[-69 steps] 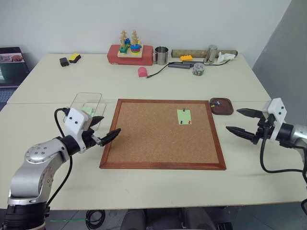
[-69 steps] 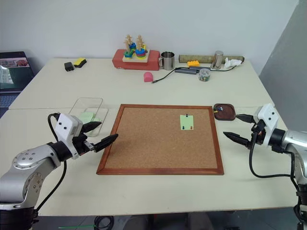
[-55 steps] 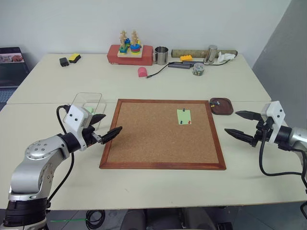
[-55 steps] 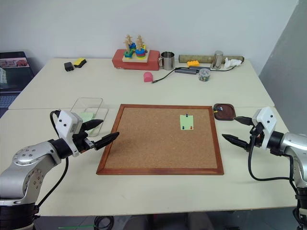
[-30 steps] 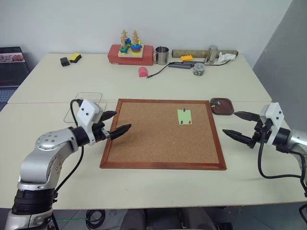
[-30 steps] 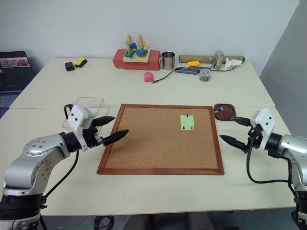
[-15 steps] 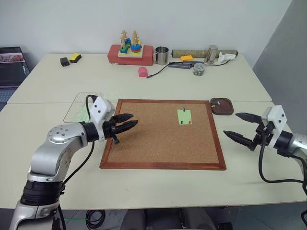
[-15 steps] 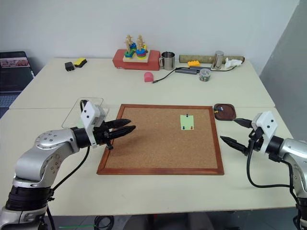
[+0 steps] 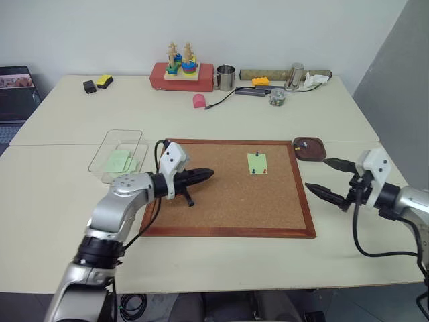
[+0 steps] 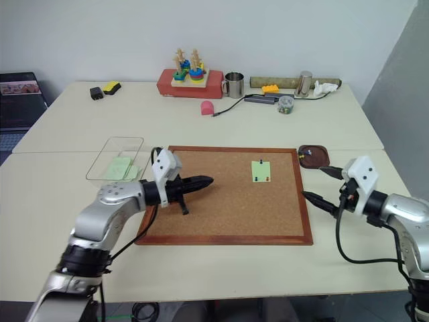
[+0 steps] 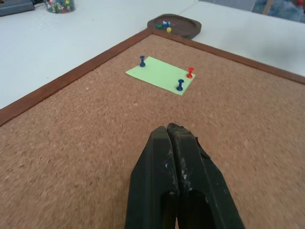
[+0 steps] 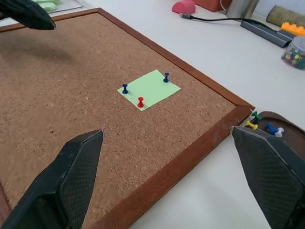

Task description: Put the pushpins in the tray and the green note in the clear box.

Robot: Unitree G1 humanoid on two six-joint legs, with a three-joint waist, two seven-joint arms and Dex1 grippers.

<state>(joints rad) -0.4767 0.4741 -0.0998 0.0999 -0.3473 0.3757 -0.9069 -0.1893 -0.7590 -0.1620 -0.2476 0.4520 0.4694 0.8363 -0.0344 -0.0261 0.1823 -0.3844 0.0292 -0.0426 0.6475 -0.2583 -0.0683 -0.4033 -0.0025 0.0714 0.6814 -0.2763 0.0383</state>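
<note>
Lying pinned on the cork board [image 9: 228,201] by three pins [image 12: 140,102], the note [image 9: 257,163] sits between both claws: left claw [image 9: 206,175] pressed together and empty, right claw [image 9: 320,180] spread, roughly equally near.

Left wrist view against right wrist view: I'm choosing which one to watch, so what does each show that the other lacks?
The left wrist view alone shows the shut left gripper from behind, low over the cork board. The right wrist view alone shows the open right gripper, the pink object and the cable. Both show the green note held by two blue pushpins and one red, and the tray with loose pins.
</note>
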